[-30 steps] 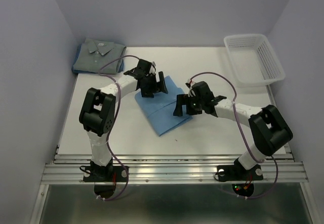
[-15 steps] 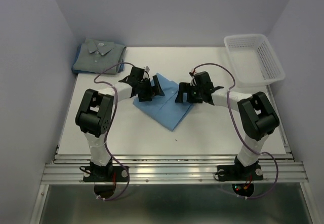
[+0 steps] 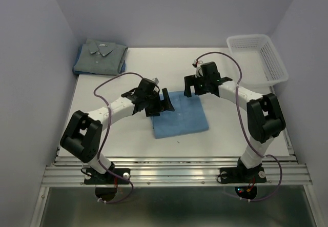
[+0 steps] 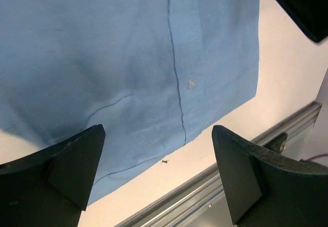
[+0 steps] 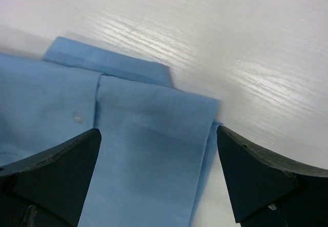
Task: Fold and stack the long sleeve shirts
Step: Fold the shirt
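Top external view: the white desk (image 3: 230, 129) is occupied near its middle by the light blue shirt (image 3: 182, 117), folded into a flat rectangle, its button placket shown in the left wrist view. The white mesh basket (image 3: 248, 37) is set at the far right corner, and the grey shirt (image 3: 100, 57) is laid folded at the far left corner. The left pincer (image 3: 159, 104) is spread wide over the blue shirt's left edge, and the right pincer (image 3: 197, 87) is spread wide over its far edge. Nothing is gripped by either. Contact with the cloth cannot be told.
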You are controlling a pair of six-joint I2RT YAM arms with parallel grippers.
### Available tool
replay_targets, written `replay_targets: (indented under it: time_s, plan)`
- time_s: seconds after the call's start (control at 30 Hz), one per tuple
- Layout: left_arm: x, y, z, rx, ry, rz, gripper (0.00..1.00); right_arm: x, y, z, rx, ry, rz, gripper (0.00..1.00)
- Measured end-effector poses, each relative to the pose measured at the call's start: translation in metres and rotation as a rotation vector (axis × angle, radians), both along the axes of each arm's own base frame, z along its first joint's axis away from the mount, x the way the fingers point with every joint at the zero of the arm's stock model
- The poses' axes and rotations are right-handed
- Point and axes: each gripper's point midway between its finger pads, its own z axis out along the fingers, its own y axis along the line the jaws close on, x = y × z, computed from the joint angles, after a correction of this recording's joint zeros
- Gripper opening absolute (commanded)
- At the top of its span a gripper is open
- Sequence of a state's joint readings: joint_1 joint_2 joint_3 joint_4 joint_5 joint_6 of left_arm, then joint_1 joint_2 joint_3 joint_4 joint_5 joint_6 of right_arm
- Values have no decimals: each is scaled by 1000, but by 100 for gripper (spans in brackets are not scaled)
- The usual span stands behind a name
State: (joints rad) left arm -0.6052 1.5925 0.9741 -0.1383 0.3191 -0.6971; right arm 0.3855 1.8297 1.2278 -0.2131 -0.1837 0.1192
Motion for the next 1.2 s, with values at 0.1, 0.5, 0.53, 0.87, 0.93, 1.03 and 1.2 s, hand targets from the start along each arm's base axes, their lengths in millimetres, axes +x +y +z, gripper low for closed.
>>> replay_targets:
  time_s: [0.1,0.5,0.53,0.87,0.93,1.03,1.2]
  plan:
    - [12,23,18,22,-42,91,99,-6,-1,31,18,-43,10,100]
    - [9,167,40,80,-126,532,99,-168,157,66,-47,-166,423,100]
    - [6,171,36,84,-119,543,99,-175,161,58,-75,-159,435,100]
    - [-27,169,-1,35,-6,541,99,-203,128,-33,-396,-54,469,95]
    - [-28,166,0,8,-13,535,99,-204,119,-38,-429,-66,493,89]
    - [-29,159,1,-41,-16,521,99,-203,114,-44,-458,-90,533,74]
    - [-30,147,0,-113,-18,493,99,-201,118,-45,-455,-119,567,40]
